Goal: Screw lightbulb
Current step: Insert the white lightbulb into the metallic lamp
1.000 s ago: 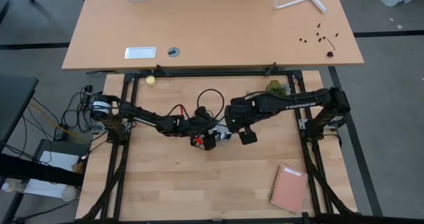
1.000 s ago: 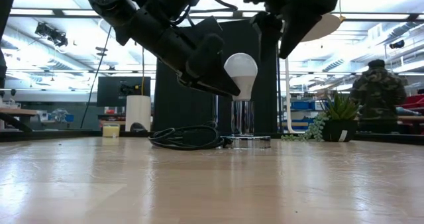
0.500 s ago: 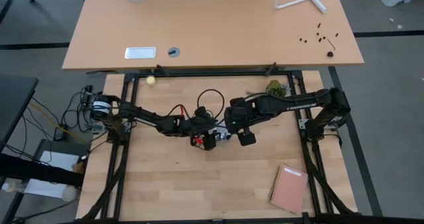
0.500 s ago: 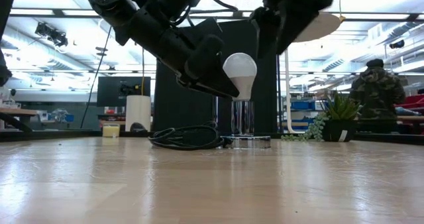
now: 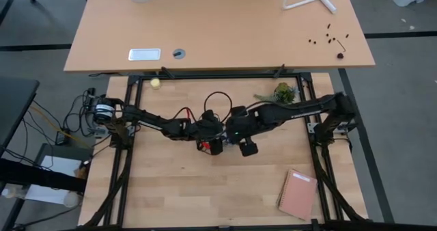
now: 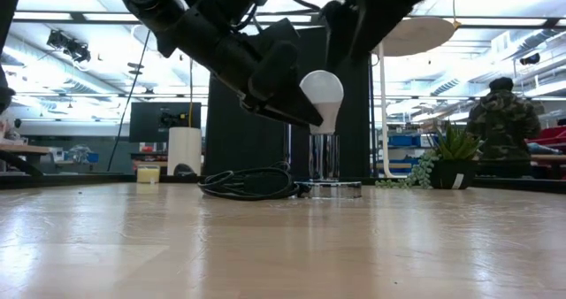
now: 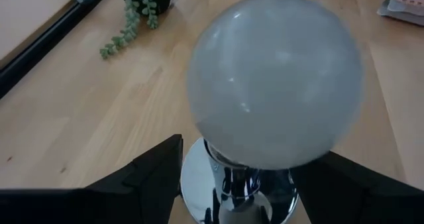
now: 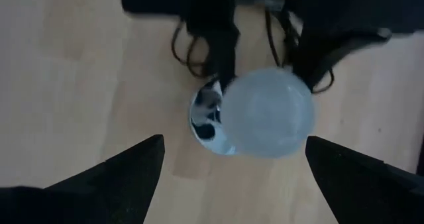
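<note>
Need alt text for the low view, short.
A white lightbulb stands base-down in a chrome socket on the wooden table, the left gripper at its neck. The open right gripper hangs above; a black cord coils beside.

Left claw (image 6: pixel 305 104) part open, right claw (image 8: pixel 228 177) agape

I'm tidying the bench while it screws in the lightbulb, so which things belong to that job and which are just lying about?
In the job:
lightbulb
chrome socket
black cord
left gripper
right gripper

Lying about:
pink notebook
potted succulent
small yellowish candle
</note>
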Robot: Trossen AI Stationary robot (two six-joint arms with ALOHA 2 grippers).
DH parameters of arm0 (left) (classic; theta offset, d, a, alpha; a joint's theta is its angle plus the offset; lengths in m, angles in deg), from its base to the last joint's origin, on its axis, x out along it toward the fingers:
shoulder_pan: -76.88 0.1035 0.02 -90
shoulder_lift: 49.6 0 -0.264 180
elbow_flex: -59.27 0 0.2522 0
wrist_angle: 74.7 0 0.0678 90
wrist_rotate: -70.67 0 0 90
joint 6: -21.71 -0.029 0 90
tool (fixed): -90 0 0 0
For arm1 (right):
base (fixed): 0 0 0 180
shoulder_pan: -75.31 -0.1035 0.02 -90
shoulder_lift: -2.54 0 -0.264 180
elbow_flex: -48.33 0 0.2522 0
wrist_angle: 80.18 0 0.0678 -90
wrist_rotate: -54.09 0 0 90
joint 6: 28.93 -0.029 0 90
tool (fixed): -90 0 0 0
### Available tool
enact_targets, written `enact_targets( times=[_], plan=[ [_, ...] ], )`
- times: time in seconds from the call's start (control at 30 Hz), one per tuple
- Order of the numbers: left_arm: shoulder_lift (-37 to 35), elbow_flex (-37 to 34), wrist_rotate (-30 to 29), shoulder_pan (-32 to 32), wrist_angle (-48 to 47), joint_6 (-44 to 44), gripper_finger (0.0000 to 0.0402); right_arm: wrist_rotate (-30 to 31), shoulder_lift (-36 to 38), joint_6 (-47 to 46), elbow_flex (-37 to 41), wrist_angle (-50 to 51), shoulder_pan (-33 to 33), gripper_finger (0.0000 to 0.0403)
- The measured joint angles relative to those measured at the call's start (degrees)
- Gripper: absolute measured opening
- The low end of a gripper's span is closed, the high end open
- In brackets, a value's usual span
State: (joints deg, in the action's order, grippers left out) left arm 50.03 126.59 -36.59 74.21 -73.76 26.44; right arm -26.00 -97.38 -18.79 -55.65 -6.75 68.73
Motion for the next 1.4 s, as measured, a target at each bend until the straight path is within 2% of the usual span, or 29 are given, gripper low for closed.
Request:
enact_targets(
  times=[0.27, 0.5, 0.6, 0.8, 1.2, 1.4],
  plan=[
    [0.00, -0.01, -0.02, -0.07, -0.40, 0.02, 0.0271, 2.19, -6.14, 3.42, -6.88, 3.10, 1.11, 0.0375],
    [0.00, -0.02, -0.04, -0.09, -0.22, 0.02, 0.0271, 1.86, -9.07, 4.60, -7.89, 2.04, 1.47, 0.0375],
    [-0.50, -0.02, -0.79, -0.45, -0.09, -0.03, 0.0271, 1.10, -8.58, 4.51, -7.93, 0.04, 1.93, 0.0375],
    [-2.83, -0.32, -6.50, -2.48, -3.14, -2.69, 0.0273, -1.65, -8.31, 4.64, -7.93, -1.00, 2.70, 0.0375],
    [-2.84, -5.34, -9.17, -4.43, -0.61, 1.34, 0.0273, -1.13, -8.12, 5.29, -7.88, -2.07, 3.16, 0.0375],
    [-3.55, -8.02, -14.36, -7.17, 2.30, 2.22, 0.0273, -0.98, -4.87, 4.48, -7.82, -1.83, 3.55, 0.0375]
  ],
)
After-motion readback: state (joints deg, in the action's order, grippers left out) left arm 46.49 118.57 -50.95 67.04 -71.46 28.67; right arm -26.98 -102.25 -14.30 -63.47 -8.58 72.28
